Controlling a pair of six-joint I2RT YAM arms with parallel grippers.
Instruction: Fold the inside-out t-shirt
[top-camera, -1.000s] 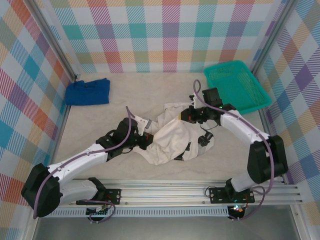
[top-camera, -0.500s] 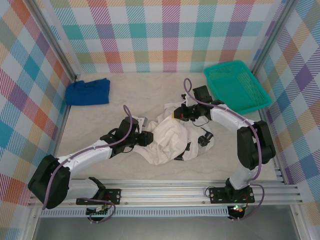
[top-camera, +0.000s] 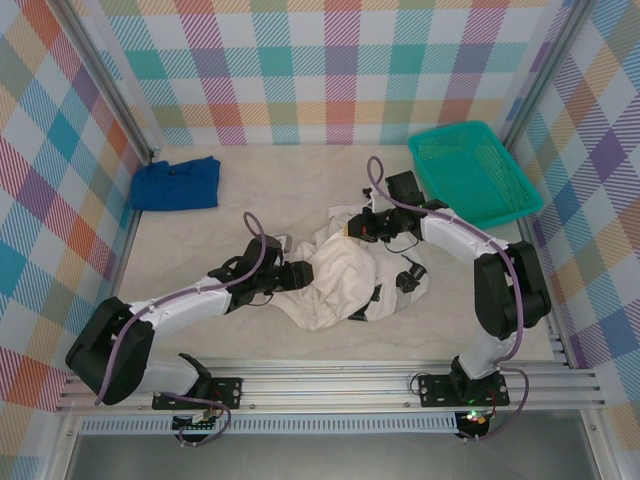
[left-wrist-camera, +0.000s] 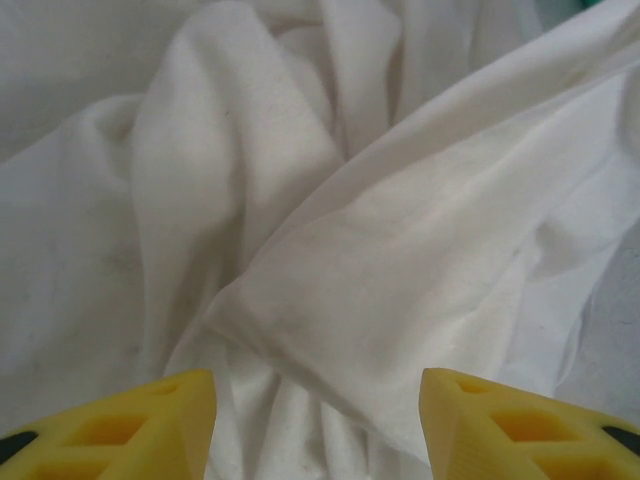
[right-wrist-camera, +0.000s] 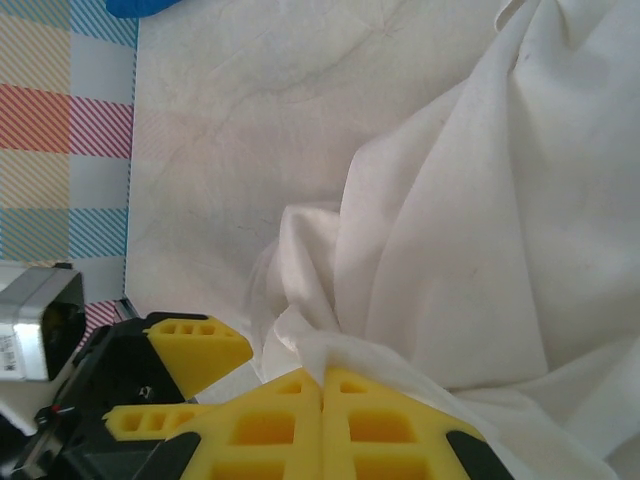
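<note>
left wrist: left pincer (left-wrist-camera: 315, 378) agape | right wrist: right pincer (right-wrist-camera: 322, 380) pinching t-shirt (right-wrist-camera: 480, 200)

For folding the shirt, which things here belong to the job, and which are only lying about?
Belong to the job:
white t-shirt, crumpled in the middle
right gripper, shut on its edge
left gripper, open at its left side

Just lying about:
blue cloth, far left corner
green basket, far right corner
</note>
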